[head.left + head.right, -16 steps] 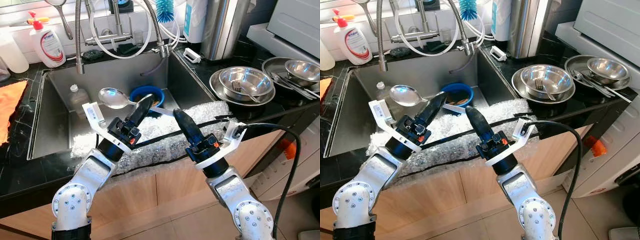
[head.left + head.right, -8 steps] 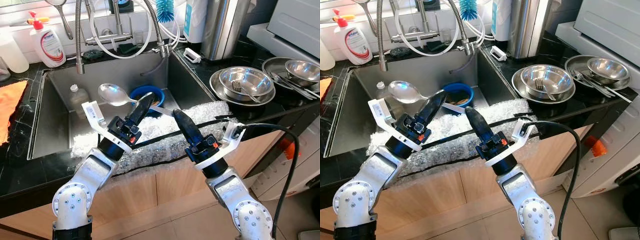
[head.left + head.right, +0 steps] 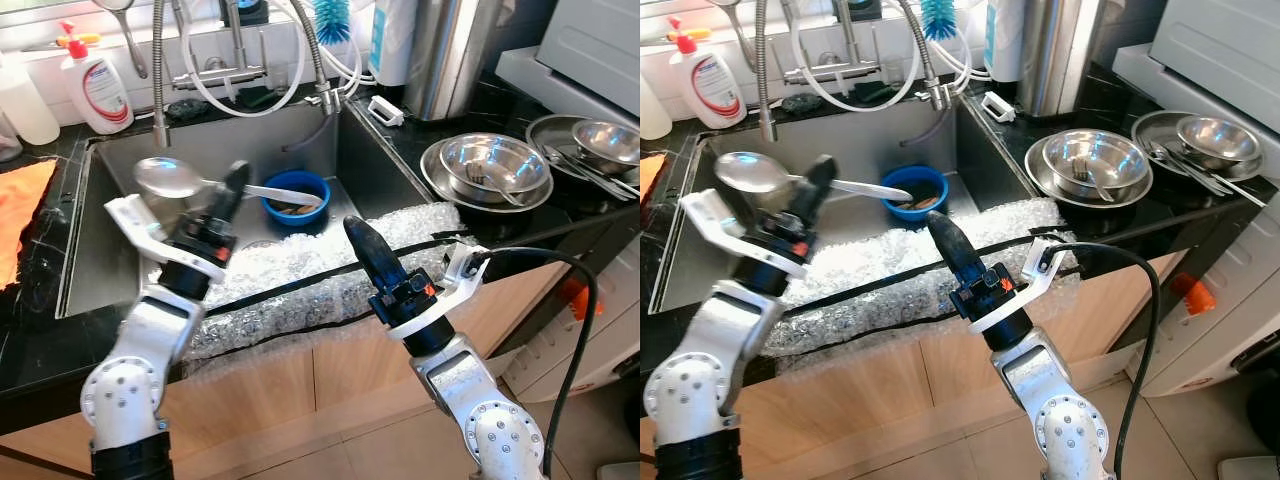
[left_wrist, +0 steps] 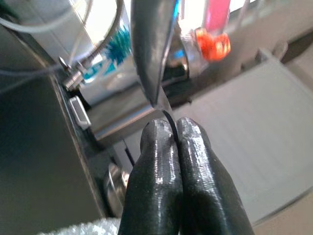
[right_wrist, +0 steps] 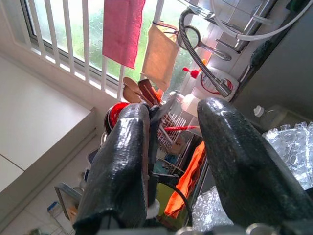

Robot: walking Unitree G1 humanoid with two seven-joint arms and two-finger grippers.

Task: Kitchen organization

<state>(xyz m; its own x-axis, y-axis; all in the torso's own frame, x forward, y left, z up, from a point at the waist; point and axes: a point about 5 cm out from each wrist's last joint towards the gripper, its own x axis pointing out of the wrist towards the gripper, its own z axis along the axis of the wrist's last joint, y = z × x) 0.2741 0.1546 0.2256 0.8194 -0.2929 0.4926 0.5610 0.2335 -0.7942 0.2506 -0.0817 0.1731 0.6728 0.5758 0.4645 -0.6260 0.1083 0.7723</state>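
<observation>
Left eye view shows the left gripper clamped on a large shiny steel ladle over the grey sink, mid-carry; next it needs a resting place, while the right gripper waits, fingers apart.

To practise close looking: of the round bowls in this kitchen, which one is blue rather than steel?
The blue bowl down inside the sink; the steel bowls sit stacked on the black counter to its right.
</observation>
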